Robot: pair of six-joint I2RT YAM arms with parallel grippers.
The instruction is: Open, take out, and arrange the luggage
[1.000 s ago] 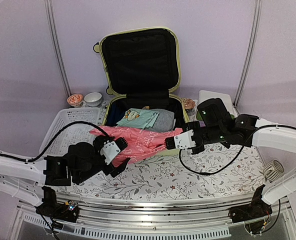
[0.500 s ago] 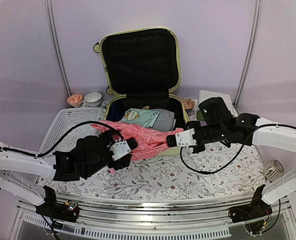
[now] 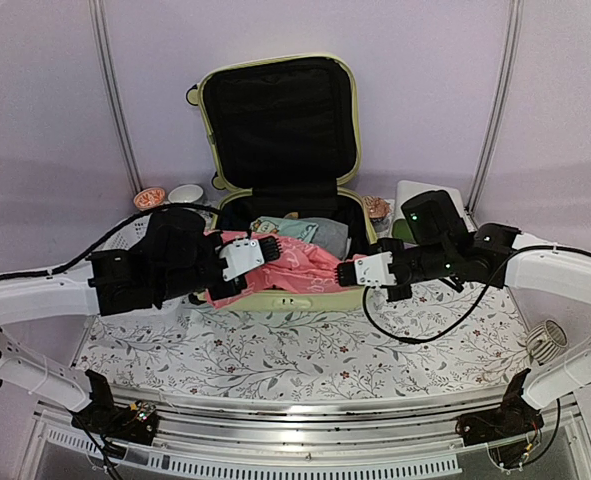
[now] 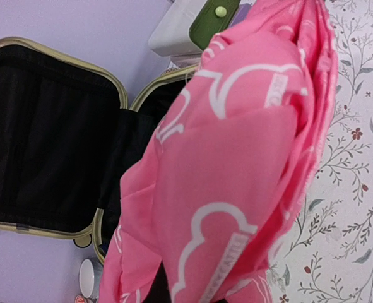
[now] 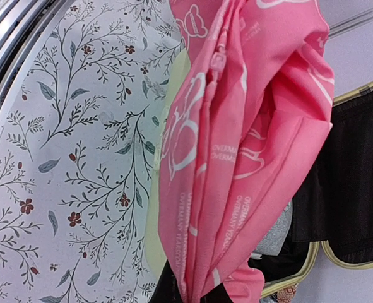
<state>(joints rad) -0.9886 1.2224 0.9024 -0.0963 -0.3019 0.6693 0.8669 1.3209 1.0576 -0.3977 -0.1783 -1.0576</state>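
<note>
Pinching the pink garment (image 3: 300, 265) at each end, left gripper (image 3: 268, 249) and right gripper (image 3: 344, 272) both clamped on it, I reckoned level, even lifting would clear the open luggage (image 3: 275, 120) at the table's (image 3: 315, 350) far side.

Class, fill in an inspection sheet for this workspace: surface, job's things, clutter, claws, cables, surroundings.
Surface: floral tablecloth, partly covered by the luggage.
Job's things: luggage open, lid upright; pink garment held up over its front rim; folded clothes inside.
Clutter: patterned bowl and white bowl left of the luggage; white box on its right.
Claws: left claw and right claw both shut on the pink garment.
Cables: black cable loops above the cloth under the right arm.
Surroundings: lilac walls.
</note>
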